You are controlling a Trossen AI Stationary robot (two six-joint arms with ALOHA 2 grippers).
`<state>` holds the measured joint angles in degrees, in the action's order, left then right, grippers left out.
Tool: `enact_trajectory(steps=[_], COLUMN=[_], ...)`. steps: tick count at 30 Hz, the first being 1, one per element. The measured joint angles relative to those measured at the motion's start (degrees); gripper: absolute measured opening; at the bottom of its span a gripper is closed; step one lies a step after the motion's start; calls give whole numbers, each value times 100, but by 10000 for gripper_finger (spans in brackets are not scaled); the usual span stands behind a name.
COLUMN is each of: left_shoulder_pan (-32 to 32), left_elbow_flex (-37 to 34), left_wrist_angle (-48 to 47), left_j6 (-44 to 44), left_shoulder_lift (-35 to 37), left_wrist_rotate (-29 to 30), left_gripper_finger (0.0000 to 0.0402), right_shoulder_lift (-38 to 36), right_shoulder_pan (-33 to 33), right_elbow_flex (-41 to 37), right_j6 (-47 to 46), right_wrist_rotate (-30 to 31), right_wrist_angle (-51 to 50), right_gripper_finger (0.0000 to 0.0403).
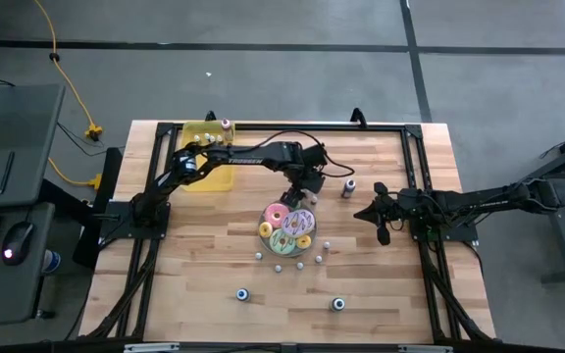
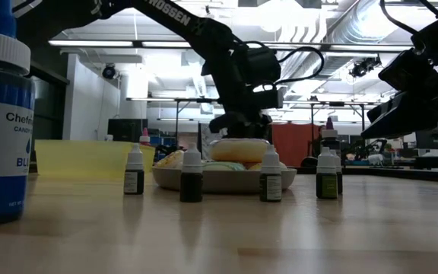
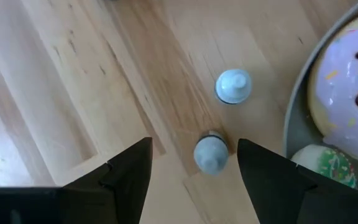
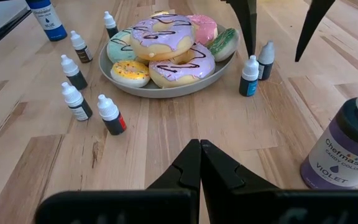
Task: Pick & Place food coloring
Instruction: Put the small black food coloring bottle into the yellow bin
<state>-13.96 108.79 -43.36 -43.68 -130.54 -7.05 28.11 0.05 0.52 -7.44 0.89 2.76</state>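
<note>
High view: left arm is reaching across the bench (image 1: 214,294), its left claw (image 1: 302,186) hanging beside the doughnut plate (image 1: 264,229); right arm is waiting at the right edge.
Low view: small bottles (image 2: 191,175) are standing before the plate.
Left wrist: claw is spread, straddling one bottle (image 3: 211,153); another (image 3: 233,86) is standing just beyond.
Right wrist: right claw (image 4: 200,163) is pressed together, empty; violet bottle (image 4: 347,143) is standing near.

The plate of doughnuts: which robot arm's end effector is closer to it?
Left. The left end effector hangs open right at the plate of doughnuts' far edge, above two small bottles. The right end effector waits, shut, off to the plate's side.
</note>
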Motion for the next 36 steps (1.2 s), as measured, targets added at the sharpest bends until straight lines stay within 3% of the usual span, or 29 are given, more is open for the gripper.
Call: enact_trajectory(steps=[5,17,29,36], left_shoulder_pan=[2,4,4,7], left_elbow_flex=[0,0,0,0], left_wrist_angle=[-6,-14,-45,-37], left_j6=[41,85,196,240], left_shoulder_lift=[0,0,0,9], left_wrist_rotate=[2,35,63,57], left_gripper_finger=[224,126,97,52], right_shoulder_lift=[0,-1,0,-1], right_shoulder_pan=[0,0,-1,0], right_elbow_flex=[-1,1,0,1], right_j6=[0,0,0,0], right_wrist_rotate=[0,0,-2,-2], right_wrist_angle=[0,0,0,0], right_gripper_finger=[0,0,0,0])
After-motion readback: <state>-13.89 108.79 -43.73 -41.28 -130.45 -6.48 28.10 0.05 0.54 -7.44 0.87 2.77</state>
